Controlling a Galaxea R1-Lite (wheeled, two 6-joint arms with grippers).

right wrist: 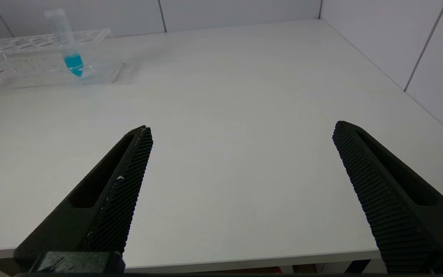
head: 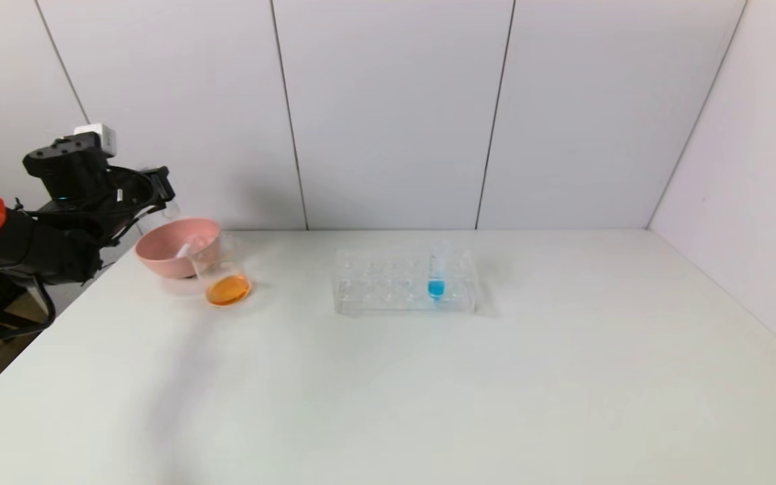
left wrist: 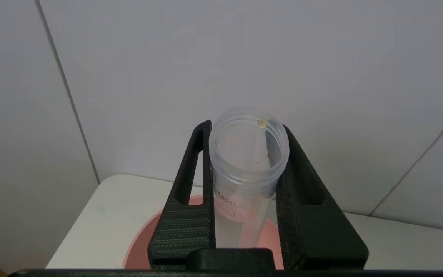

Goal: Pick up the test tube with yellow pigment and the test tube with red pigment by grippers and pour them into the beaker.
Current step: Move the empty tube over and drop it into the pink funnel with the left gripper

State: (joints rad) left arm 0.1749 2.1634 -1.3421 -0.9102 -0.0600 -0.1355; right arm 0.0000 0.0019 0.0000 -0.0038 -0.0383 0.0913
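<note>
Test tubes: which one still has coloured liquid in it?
The blue-tipped tube, standing upright in the clear rack. The tube clamped in the left gripper above the pink bowl looks empty; another lies in that bowl.

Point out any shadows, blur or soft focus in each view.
Head view: soft lighting, a faint smeared shadow on the table, and the left gripper looks slightly soft. Left wrist view: the empty tube rim is sharp, the pink bowl below blurred. Right wrist view: right gripper fingers crisp, rack softer.
</note>
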